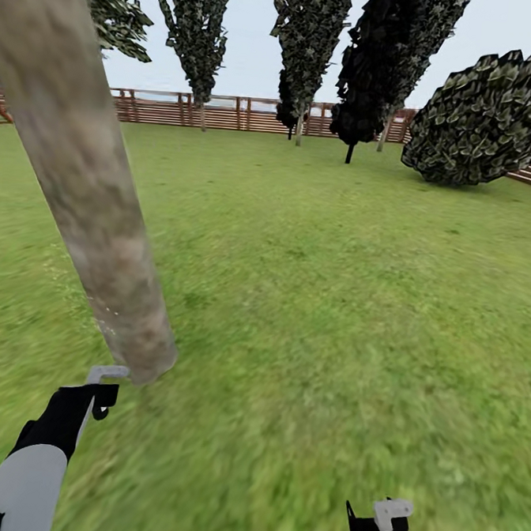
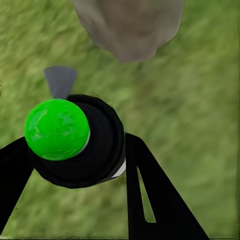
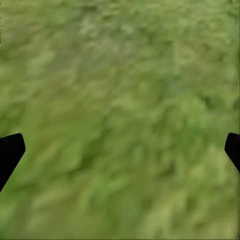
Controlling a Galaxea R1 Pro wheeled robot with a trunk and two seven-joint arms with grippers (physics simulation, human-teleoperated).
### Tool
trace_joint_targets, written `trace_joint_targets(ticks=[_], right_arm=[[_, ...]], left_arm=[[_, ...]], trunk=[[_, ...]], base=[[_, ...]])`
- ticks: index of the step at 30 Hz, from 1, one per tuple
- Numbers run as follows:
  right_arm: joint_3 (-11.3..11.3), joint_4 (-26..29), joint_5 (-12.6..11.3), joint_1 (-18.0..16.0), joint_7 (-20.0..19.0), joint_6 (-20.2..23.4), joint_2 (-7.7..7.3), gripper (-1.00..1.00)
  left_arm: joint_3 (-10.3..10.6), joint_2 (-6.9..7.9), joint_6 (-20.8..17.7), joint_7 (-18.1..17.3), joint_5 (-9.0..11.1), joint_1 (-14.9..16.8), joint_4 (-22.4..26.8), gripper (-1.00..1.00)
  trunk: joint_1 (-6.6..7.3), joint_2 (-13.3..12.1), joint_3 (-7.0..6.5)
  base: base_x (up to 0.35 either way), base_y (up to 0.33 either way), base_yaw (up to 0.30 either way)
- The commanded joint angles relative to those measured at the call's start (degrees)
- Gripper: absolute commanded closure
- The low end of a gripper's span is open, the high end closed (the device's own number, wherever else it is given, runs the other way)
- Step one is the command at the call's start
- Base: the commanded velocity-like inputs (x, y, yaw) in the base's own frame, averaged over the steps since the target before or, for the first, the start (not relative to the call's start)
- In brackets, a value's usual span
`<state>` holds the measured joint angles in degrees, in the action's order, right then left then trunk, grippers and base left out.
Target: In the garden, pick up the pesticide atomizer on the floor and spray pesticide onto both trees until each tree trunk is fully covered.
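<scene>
Left wrist view is showing the left gripper (image 2: 75,165) clamping its two black fingers (image 2: 160,200) around the pesticide atomizer (image 2: 85,145), a dark round bottle whose top is showing bright green here, with a small grey nozzle (image 2: 60,81) sticking out beyond it. Just past that nozzle the tree trunk (image 2: 130,25) is meeting the grass.

From the head camera, the left gripper (image 1: 102,393) is sitting right at the foot of the pale mottled tree trunk (image 1: 82,173), which is leaning up across the lawn (image 1: 334,302).

The right gripper (image 1: 381,521) is hanging low, well apart from the trunk, its fingers (image 3: 11,150) standing wide and holding nothing over the grass.

Further out, dark narrow trees (image 1: 309,39) and a wooden fence (image 1: 229,112) are lining the garden's edge.
</scene>
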<state>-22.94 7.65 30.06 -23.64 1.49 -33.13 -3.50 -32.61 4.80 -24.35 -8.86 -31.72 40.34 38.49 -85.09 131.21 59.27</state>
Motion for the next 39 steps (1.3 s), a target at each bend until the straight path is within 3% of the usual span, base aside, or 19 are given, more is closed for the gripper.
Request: trace_joint_targets(ticks=[1, 17, 21, 26, 37, 39], right_arm=[[0.0, 0.0, 0.0, 0.0, 0.0, 0.0, 0.03, -1.0], [0.0, 0.0, 0.0, 0.0, -0.1, 0.0, 0.07, -1.0], [0.0, 0.0, 0.0, 0.0, -0.1, 0.0, 0.07, -1.0], [0.0, 0.0, 0.0, 0.0, -0.1, 0.0, 0.07, -1.0], [0.0, 0.0, 0.0, 0.0, -0.1, 0.0, 0.07, -1.0], [0.0, 0.0, 0.0, 0.0, 0.0, 0.0, -0.02, -1.0]], left_arm=[[0.0, -0.02, 0.0, 0.0, 0.0, 0.0, 0.0, 1.0], [-0.1, -0.36, 0.2, 0.0, 0.1, 0.0, 0.0, 1.0], [-0.1, -1.49, 2.2, 0.0, 0.0, 0.0, -0.1, 1.0], [-0.2, -1.58, 2.4, 0.0, 0.0, 0.0, 0.0, 1.0], [-0.5, -1.59, 2.5, 0.0, 0.0, 0.0, 0.0, 1.0], [-0.3, -2.61, 2.6, -0.3, 0.2, 0.0, -0.3, 1.0]], trunk=[[0.0, 0.0, 0.0], [0.0, 0.0, 0.0], [0.0, 0.0, 0.0], [0.0, 0.0, 0.0], [0.0, 0.0, 0.0], [0.0, 0.0, 0.0]], base=[[0.0, -0.271, 0.27], [0.099, -0.246, 0.227], [0.289, -0.13, 0.001], [0.299, -0.112, 0.043], [0.229, -0.061, 0.263], [0.008, -0.002, 0.276]])
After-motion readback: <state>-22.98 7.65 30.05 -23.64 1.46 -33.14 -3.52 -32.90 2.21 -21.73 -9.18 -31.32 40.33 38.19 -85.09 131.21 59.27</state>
